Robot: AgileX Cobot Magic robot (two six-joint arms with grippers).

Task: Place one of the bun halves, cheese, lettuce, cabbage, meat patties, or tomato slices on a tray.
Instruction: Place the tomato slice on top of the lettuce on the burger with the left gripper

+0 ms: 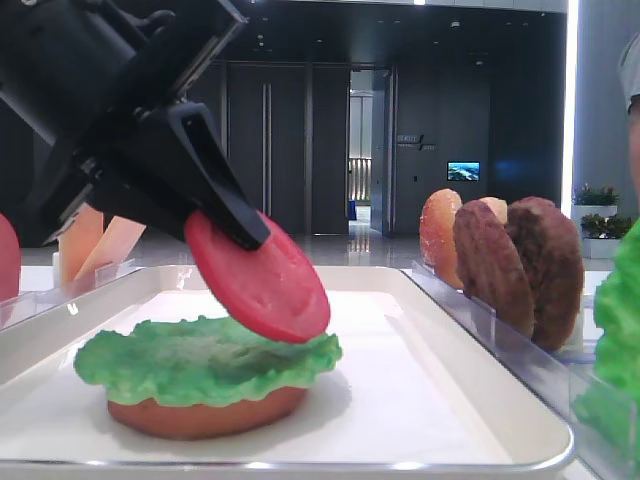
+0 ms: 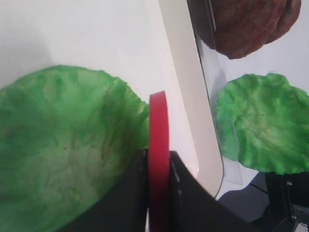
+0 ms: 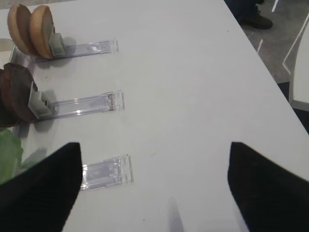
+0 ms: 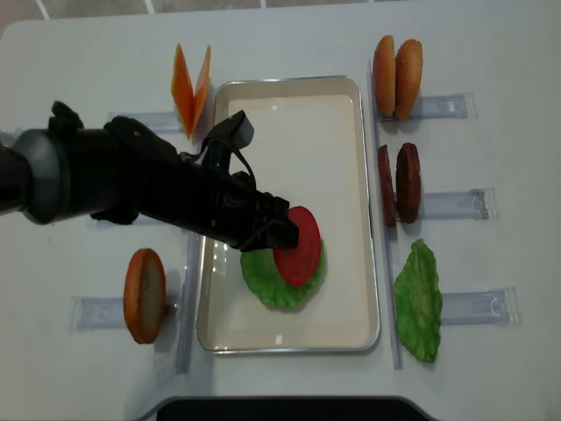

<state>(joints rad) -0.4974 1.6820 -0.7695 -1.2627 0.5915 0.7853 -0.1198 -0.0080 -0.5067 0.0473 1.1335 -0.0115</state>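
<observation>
My left gripper (image 4: 286,230) is shut on a red tomato slice (image 4: 299,248), gripping it by the edge and tilted. The slice hangs just above a green lettuce leaf (image 4: 263,282) that lies on an orange-brown bun half (image 1: 200,416) on the off-white tray (image 4: 346,158). The high exterior view shows the tomato slice (image 1: 268,285) sloping down toward the lettuce (image 1: 190,362), its lower edge at the leaf. In the left wrist view the slice (image 2: 158,123) stands edge-on between the black fingers (image 2: 130,193). My right gripper (image 3: 154,181) is open over bare table, nothing between its fingers.
Right of the tray stand two bun halves (image 4: 395,66), two meat patties (image 4: 399,182) and another lettuce leaf (image 4: 419,303) in clear holders. Cheese slices (image 4: 190,88) stand at the back left. A bun half (image 4: 145,295) stands at the front left.
</observation>
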